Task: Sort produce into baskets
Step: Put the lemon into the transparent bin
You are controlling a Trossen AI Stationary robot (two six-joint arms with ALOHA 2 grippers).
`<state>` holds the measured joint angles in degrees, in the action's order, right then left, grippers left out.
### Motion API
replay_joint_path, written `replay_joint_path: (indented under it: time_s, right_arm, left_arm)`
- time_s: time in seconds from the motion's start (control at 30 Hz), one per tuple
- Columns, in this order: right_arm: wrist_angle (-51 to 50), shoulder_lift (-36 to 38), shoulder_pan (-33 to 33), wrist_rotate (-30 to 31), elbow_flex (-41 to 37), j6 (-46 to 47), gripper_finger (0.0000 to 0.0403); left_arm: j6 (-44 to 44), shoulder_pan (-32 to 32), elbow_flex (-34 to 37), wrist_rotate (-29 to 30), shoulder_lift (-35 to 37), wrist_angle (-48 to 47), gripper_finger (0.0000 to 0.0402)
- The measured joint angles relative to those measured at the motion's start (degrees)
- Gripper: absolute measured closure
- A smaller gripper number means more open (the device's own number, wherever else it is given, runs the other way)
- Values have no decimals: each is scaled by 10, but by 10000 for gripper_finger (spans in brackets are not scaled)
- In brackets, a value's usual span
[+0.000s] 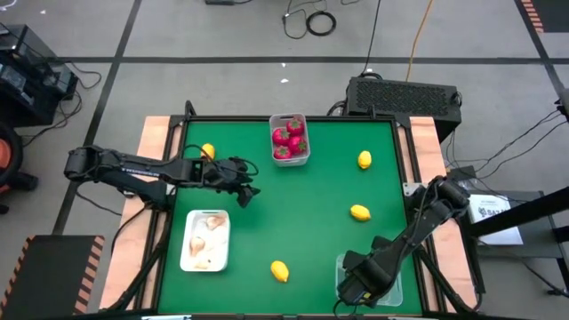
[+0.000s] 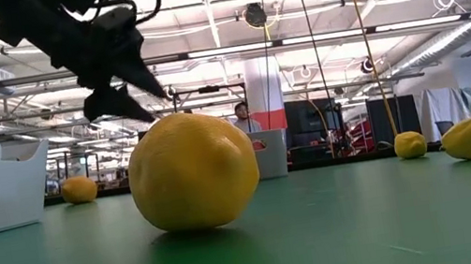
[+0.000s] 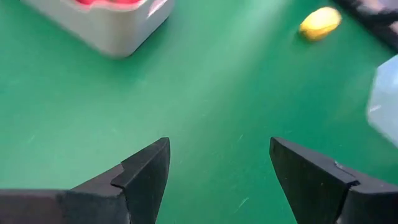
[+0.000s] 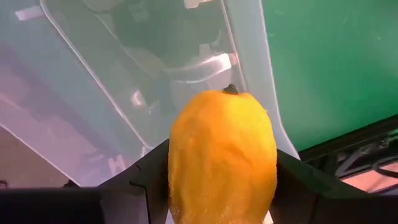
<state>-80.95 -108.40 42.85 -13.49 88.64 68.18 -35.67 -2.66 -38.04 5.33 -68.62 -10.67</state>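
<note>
My right gripper (image 1: pixel 356 286) hangs over the clear tub (image 1: pixel 391 286) at the table's near right corner, shut on a yellow lemon (image 4: pixel 222 155). My left gripper (image 1: pixel 247 188) stands open above bare green table left of centre, holding nothing. Loose lemons lie on the table at the far left (image 1: pixel 208 151), far right (image 1: pixel 364 160), right of centre (image 1: pixel 360 212) and near the front edge (image 1: pixel 280 271). The grey-white bin (image 1: pixel 305 151) at the far side holds several red pieces (image 1: pixel 288 140). The white tray (image 1: pixel 184 253) at the near left holds garlic bulbs (image 1: pixel 206 238). My right gripper pinches the lemon's two long sides (image 4: pixel 178 163) between its two fingers (image 4: pixel 149 177). The fingers point steeply down from above and lie along the lemon. Its stem tip (image 4: pixel 231 89) points away from the wrist, down toward the tub (image 4: pixel 124 74). The lemon is lifted clear.
The green table top (image 1: pixel 302 213) lies open between the tray, the bin and the tub. In the low view the front lemon (image 2: pixel 192 170) fills the foreground, with my left gripper (image 2: pixel 128 100) above and behind it. People stand in the room beyond the table.
</note>
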Motion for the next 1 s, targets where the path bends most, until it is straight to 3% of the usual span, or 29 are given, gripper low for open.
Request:
replay_joint_path:
  time_s: [0.37,0.57,0.8,1.0]
  right_arm:
    - [2,0,0,-3,0,-33,124]
    - [3,29,-1,4,0,-71,106]
    - [-22,138,-36,105,0,-70,106]
    - [-64,175,-109,174,0,-173,106]
  left_arm:
    - [17,2,0,-9,0,66,119]
    - [20,2,0,-21,0,74,119]
    - [15,3,0,-21,0,74,119]
    - [15,13,0,-21,0,77,119]
